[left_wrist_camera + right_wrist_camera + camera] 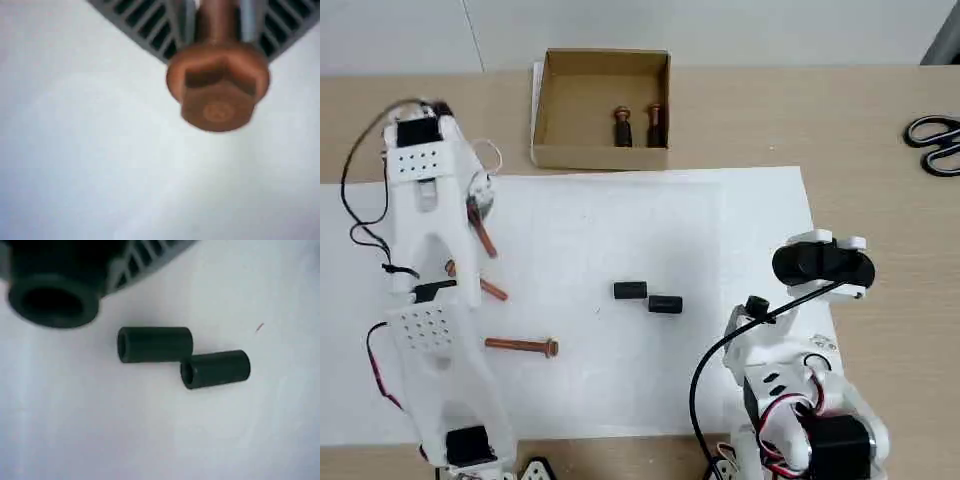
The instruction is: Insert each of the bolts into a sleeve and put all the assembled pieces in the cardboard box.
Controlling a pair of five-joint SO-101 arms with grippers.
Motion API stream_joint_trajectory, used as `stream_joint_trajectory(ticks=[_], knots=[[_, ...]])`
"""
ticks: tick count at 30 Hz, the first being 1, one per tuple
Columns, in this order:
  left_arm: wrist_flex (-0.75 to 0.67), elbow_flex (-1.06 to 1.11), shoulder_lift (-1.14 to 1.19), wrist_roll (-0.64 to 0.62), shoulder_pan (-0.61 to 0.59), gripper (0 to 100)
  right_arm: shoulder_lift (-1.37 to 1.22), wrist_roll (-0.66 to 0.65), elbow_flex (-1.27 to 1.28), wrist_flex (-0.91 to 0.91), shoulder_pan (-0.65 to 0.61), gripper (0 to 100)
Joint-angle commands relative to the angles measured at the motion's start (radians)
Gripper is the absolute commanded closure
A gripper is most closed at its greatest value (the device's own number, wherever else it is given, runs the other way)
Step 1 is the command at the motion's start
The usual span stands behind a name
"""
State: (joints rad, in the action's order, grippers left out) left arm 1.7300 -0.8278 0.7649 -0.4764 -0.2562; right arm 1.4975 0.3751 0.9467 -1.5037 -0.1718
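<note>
My left gripper (477, 213) is shut on a copper bolt (483, 236) over the left part of the white paper; the bolt's hexagonal head (217, 92) sticks out between the fingers. At the paper's right side, my right gripper (757, 308) is shut on a black sleeve (52, 300), its open bore facing out. Two more black sleeves (630, 291) (665, 305) lie touching near the paper's middle, also seen as sleeves (155, 344) (216, 369). A loose bolt (520, 345) lies at the lower left, another bolt (490, 288) partly under the left arm. The cardboard box (560, 100) holds two assembled pieces (622, 126) (656, 124).
The white paper (720, 210) covers most of the wooden table. Scissors (935, 145) lie at the far right edge. Cables hang around both arms' bases.
</note>
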Motion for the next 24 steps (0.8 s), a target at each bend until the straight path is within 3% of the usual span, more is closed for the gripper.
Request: stream_joint_trajectory(ticks=[1, 10, 15, 24], knots=[[0.023, -0.122, -0.086, 0.003, 0.002, 99, 0.004, -0.002, -0.005, 0.024, 0.005, 99.5], [0.023, -0.125, -0.347, 0.003, 0.129, 99, 0.004, -0.005, -0.006, 0.058, 0.002, 99.5], [0.023, -0.127, -0.525, 0.005, 0.196, 99, 0.004, -0.069, -0.006, 0.124, 0.001, 99.5], [0.023, -0.125, -0.784, 0.003, 0.199, 99, 0.004, -0.11, -0.006, 0.153, -0.002, 99.5]])
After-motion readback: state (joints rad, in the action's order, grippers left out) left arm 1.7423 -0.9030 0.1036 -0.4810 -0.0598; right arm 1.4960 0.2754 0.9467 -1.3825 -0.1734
